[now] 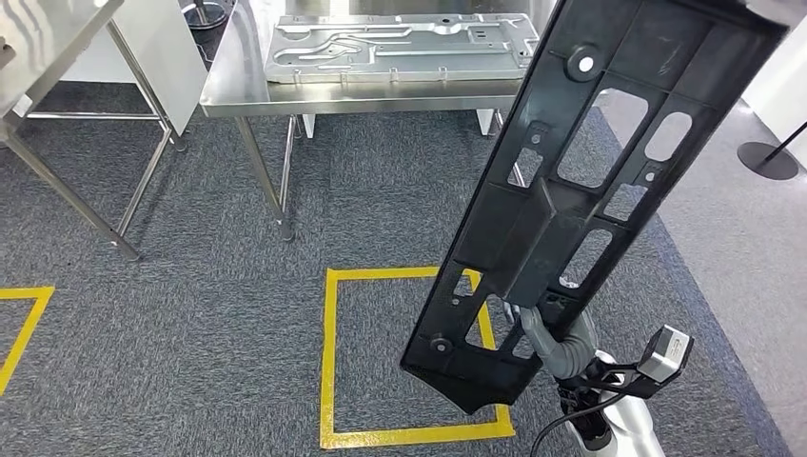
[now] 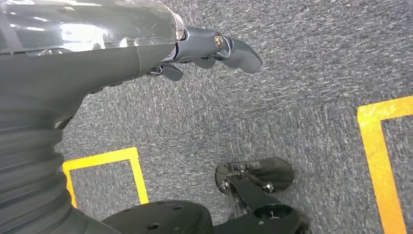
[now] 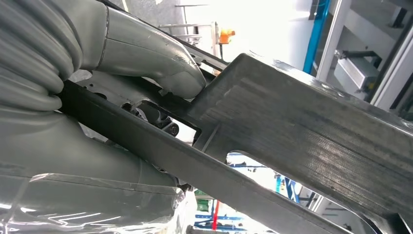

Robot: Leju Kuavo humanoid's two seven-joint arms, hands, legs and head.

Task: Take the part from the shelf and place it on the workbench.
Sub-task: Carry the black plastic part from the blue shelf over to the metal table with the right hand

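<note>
Right hand: the right hand (image 1: 550, 335) grips the long black part (image 1: 580, 181) near its lower end; in the right wrist view the grey thumb (image 3: 160, 63) presses on one face of the part (image 3: 302, 131) and darker fingers (image 3: 158, 117) show through one of its openings.
Part: a flat black plastic panel with many cut-outs and a raised ridge down its middle, held off the floor and tilted, its lower end by the hand, its upper end leaning away toward the far right.
Left hand: the left hand (image 2: 209, 51) hangs over the carpet holding nothing; its fingers are loosely curled, and how far they close I cannot tell.
Floor: grey carpet (image 1: 219, 286) with a yellow taped square (image 1: 328, 362) beneath the lower end of the part, and a corner of another yellow outline (image 1: 24, 324) at the left.
Desk: a steel desk (image 1: 247, 95) stands ahead, well apart from the held part, carrying a silver metal panel (image 1: 390, 48) that lies flat on its top.
Other: a second steel frame (image 1: 67, 190) stands to the left of the desk; a black stand base (image 1: 766, 160) sits on the floor at the right.
</note>
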